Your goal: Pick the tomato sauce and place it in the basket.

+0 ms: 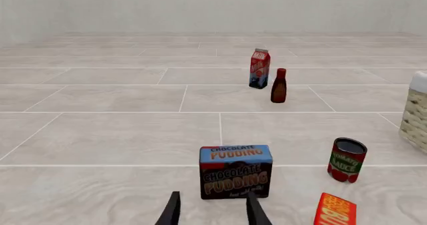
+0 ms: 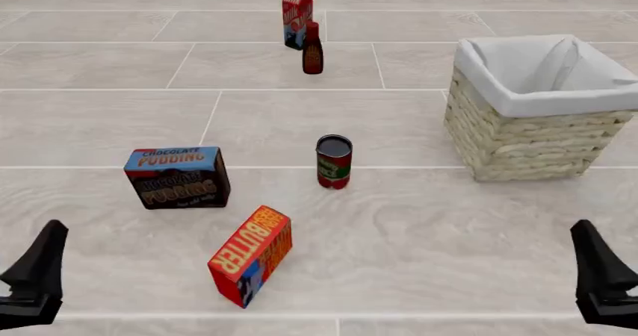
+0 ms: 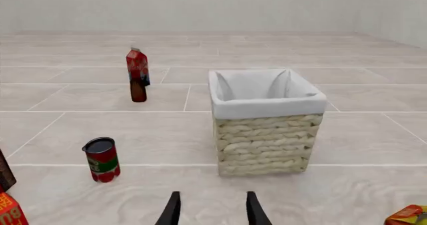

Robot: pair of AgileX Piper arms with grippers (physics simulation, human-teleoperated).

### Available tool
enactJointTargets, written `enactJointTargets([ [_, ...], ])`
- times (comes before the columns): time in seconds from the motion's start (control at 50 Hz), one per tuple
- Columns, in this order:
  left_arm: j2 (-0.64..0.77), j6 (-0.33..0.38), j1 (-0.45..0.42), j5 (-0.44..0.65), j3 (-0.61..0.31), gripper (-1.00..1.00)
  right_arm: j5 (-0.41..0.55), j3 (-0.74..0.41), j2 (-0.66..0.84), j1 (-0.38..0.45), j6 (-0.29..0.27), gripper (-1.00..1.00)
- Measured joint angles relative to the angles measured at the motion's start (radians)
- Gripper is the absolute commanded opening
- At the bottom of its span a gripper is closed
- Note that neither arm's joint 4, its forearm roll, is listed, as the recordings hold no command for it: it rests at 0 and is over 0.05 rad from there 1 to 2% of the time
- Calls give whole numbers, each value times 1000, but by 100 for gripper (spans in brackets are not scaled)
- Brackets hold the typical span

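The tomato sauce is a small red can with a green band and a dark top, upright on the floor near the middle. In the left wrist view the tomato sauce stands off to one side, and in the right wrist view the can does too. The woven basket with white lining stands to the can's right, a little farther back, and it stands near the middle of the right wrist view. My left gripper is open at the near left. My right gripper is open at the near right. Both are far from the can, holding nothing.
A chocolate pudding box stands left of the can, straight ahead of the left fingers. A butter box lies tilted nearer. A milk carton and a brown bottle stand far back. A small orange object shows at the right wrist view's corner.
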Motion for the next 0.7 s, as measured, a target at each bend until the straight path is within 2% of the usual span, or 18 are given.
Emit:
enactJointTargets([
  [0.44, 0, 0, 0, 0, 0, 100, 20, -43, 19, 34, -6, 100],
  [0.56, 0, 0, 0, 0, 0, 100, -12, -78, 89, 58, 2, 100],
  [0.7, 0, 0, 0, 0, 0, 100, -92, -129, 228, 99, -15, 100],
])
